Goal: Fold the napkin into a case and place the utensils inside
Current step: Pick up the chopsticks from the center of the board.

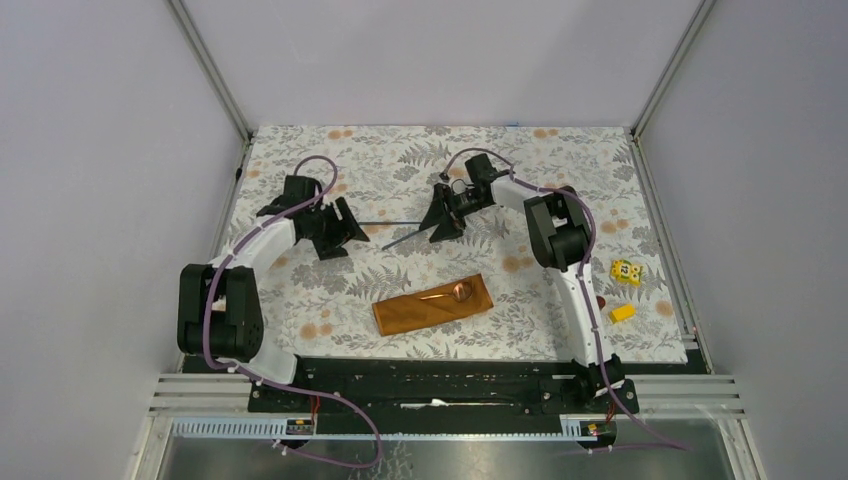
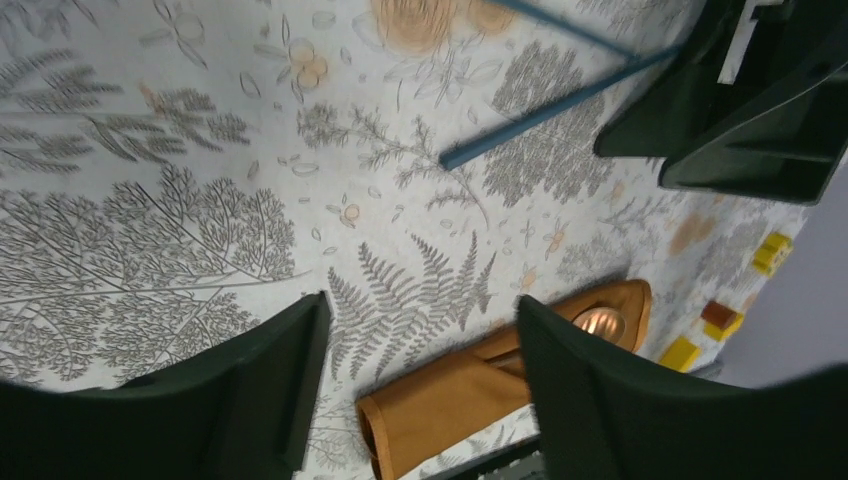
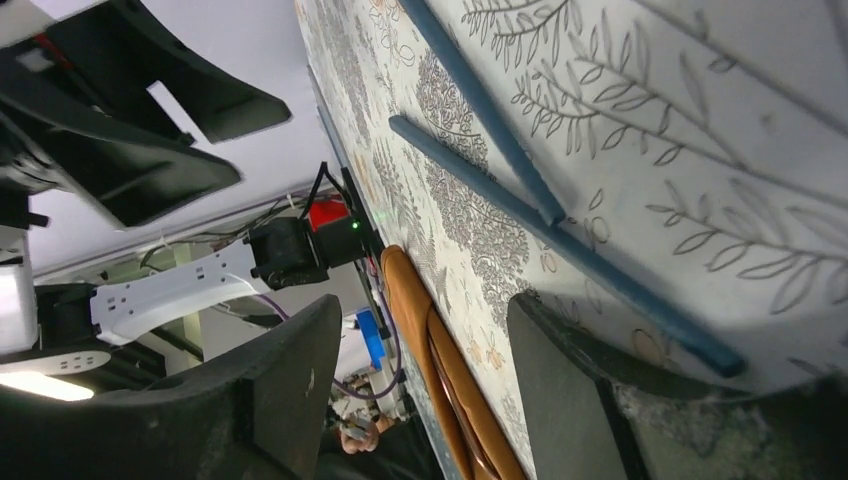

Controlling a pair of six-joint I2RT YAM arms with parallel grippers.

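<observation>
The rust-orange napkin lies folded as a narrow case (image 1: pixel 433 305) near the front middle of the tablecloth. The copper spoon's bowl (image 1: pixel 461 292) lies on it, just short of its right end. Two thin dark rods (image 1: pixel 400 222) lie on the cloth farther back, between the two grippers. My left gripper (image 1: pixel 353 229) is open at the rods' left end, nothing between its fingers (image 2: pixel 250 385); its wrist view shows the case (image 2: pixel 470 395) and the rods (image 2: pixel 550 110). My right gripper (image 1: pixel 433 219) is open at their right end. One rod (image 3: pixel 560 240) runs past its right finger (image 3: pixel 570 390).
Floral tablecloth (image 1: pixel 560 160) covers the table. Two small yellow blocks (image 1: pixel 626 271) (image 1: pixel 622 313) and a small red piece lie at the right, beside the right arm. Grey walls enclose the back and sides. A black rail (image 1: pixel 430 385) runs along the near edge.
</observation>
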